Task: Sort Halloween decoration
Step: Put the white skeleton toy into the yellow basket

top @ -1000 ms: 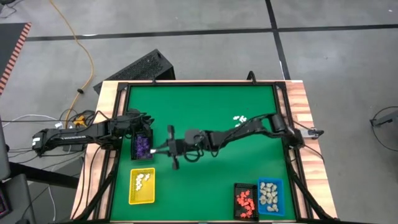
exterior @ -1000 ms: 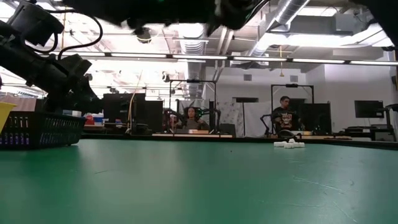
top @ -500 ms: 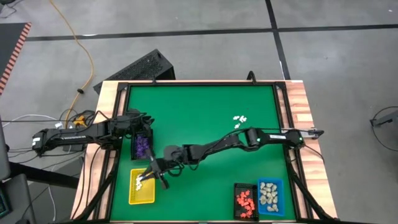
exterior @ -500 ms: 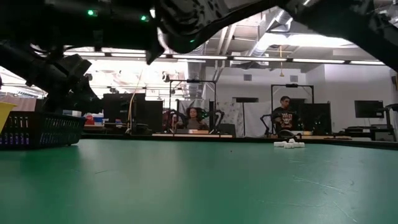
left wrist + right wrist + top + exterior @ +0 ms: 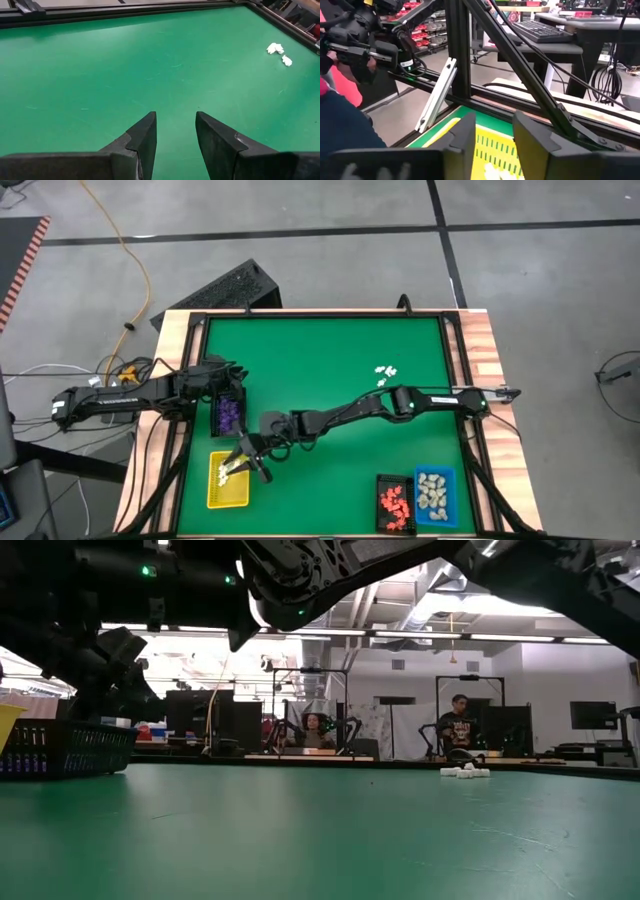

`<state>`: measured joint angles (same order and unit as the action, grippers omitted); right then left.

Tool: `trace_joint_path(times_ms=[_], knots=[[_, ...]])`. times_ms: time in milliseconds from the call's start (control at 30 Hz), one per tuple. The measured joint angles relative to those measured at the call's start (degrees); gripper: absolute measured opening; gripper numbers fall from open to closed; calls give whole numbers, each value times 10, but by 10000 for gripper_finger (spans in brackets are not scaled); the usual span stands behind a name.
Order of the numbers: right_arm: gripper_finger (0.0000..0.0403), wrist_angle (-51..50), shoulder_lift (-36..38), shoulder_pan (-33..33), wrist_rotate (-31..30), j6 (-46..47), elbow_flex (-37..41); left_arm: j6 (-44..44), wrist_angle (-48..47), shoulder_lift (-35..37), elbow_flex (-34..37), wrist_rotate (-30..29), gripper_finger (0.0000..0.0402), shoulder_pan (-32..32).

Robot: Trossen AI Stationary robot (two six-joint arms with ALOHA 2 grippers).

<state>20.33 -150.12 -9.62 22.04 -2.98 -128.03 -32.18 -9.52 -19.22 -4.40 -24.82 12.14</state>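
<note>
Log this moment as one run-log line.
right gripper: open over yellow tray | left gripper: open, empty, by purple tray | white figurines: unsorted on mat

No legible text, label, brand or number in any view. The right wrist view shows pale marks on the dark casing at its lower edge, too blurred and cropped to read. Keys of the keyboard (image 5: 540, 31) in that view are too small to make out.
</note>
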Motion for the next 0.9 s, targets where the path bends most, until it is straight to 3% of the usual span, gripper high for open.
trace_joint_path(times_ms=[167, 333, 567, 800, 900], knots=[[176, -16, 3, 5, 3, -3, 0, 0, 0, 0, 0, 2, 126, 0], [175, -133, 58, 8, -8, -96, 0, 3, 0, 0, 0, 14, 126, 0], [157, -450, 265, 17, -114, -283, -3, 11, 0, 0, 0, 8, 126, 0], [134, -776, 393, 91, -145, -236, 2, 8, 0, 0, 0, 6, 126, 0], [122, -938, 445, 124, -217, -205, 3, 8, 0, 0, 0, 5, 126, 0]])
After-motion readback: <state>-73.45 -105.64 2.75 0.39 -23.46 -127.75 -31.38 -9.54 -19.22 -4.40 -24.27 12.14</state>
